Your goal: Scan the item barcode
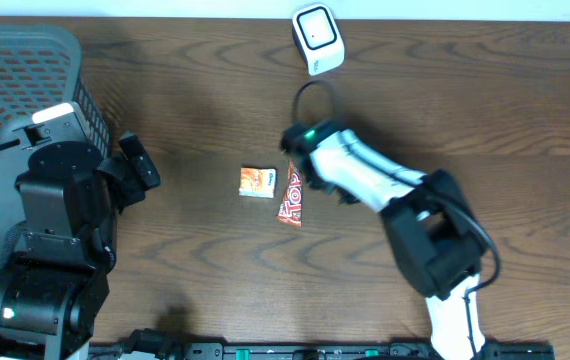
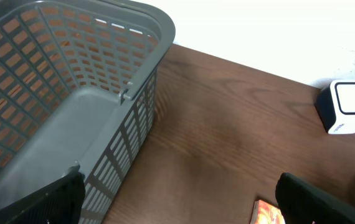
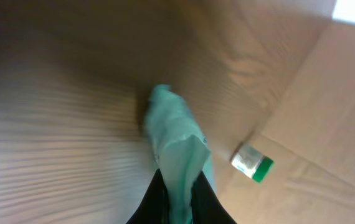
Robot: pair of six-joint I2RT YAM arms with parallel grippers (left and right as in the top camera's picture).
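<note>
My right tool is clamped tight on a thin packet over the bench — my left tool gapes fully apart near the basket.

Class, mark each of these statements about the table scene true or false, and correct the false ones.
1. The left claw is open and holds nothing. True.
2. The grey basket stands on the robot's right. False: it stands on the left, beside the left arm.
3. The right claw is open. False: it is shut, pinching a teal wrapper.
4. The white scanner sits near the table's far edge, apart from the orange packet. True.
5. The orange packet lies in the basket. False: it lies on the bare table, between the two arms.
</note>
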